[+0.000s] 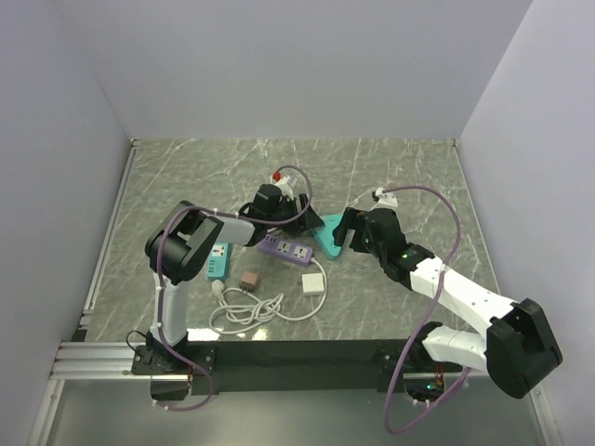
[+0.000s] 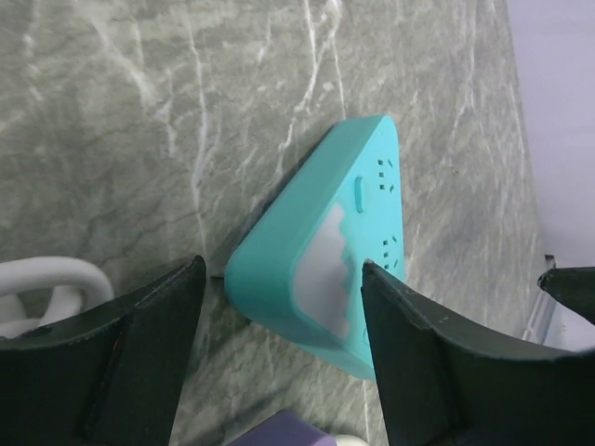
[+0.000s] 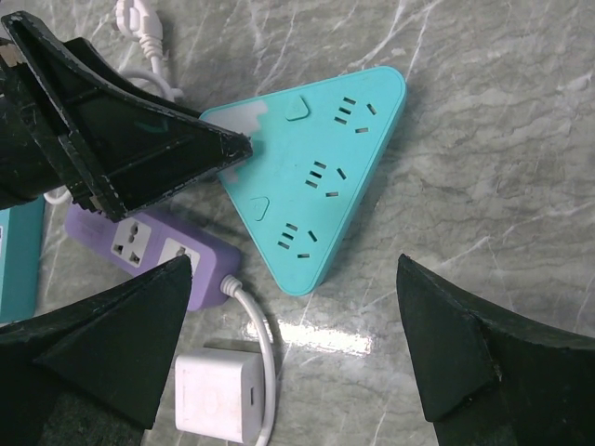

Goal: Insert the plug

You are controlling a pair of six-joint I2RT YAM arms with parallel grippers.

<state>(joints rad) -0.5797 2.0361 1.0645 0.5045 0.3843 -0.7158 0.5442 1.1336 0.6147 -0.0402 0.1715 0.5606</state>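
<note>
The plug (image 1: 314, 283), a flat white square block with rounded corners, lies on the marble table in front of the teal triangular power strip (image 1: 327, 240). In the right wrist view the plug (image 3: 218, 395) sits low between the fingers, the purple power strip's thin white cable (image 3: 260, 325) curving past it. My left gripper (image 2: 284, 269) stands open astride one corner of the triangular strip (image 2: 316, 232); its left finger is clear of the strip. My right gripper (image 3: 294, 265) hangs wide open above the strip (image 3: 316, 177) and holds nothing.
A purple power strip (image 1: 286, 248) lies left of the teal triangle. Farther left are a teal rectangular strip (image 1: 218, 262) and a small brownish cube (image 1: 249, 279). A coil of white cable (image 1: 246, 311) lies near the front edge. White walls enclose the table.
</note>
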